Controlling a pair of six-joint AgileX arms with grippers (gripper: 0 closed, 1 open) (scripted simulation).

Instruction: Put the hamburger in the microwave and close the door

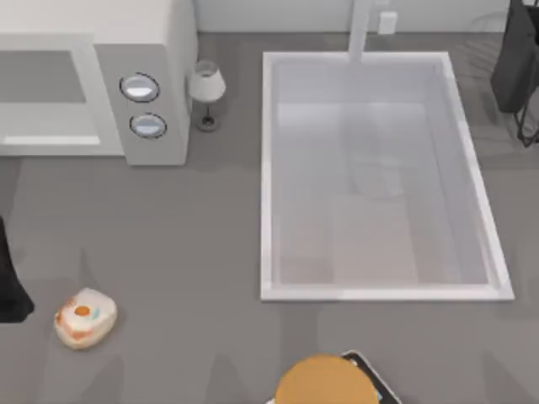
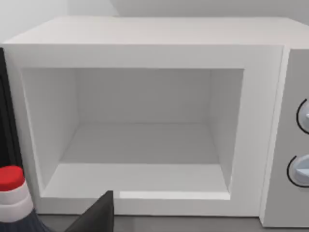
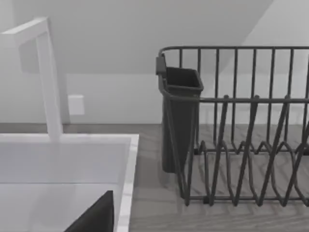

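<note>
The hamburger [image 1: 84, 316], a small pale round lump with an orange spot, lies on the table at the front left. The white microwave [image 1: 143, 50] stands at the back left, its two dials [image 1: 143, 105] facing forward. Its grey cavity [image 2: 140, 140] stands open and bare, and the open door shows as a dark strip at its left. My left arm [image 1: 8, 286] is a dark shape at the left edge, just left of the hamburger and apart from it. A dark part of my left gripper [image 2: 99, 215] points at the cavity. A dark part of my right gripper [image 3: 96, 215] shows by the sink's right rim.
A large white sink [image 1: 265, 177] with a faucet [image 1: 360, 29] takes up the middle and right. A dark dish rack [image 3: 241, 130] stands at the back right. A golden-brown dome [image 1: 324, 383] sits at the front edge. A small lamp-shaped thing [image 1: 206, 88] stands beside the microwave. A red-capped bottle [image 2: 10, 191] stands near its left side.
</note>
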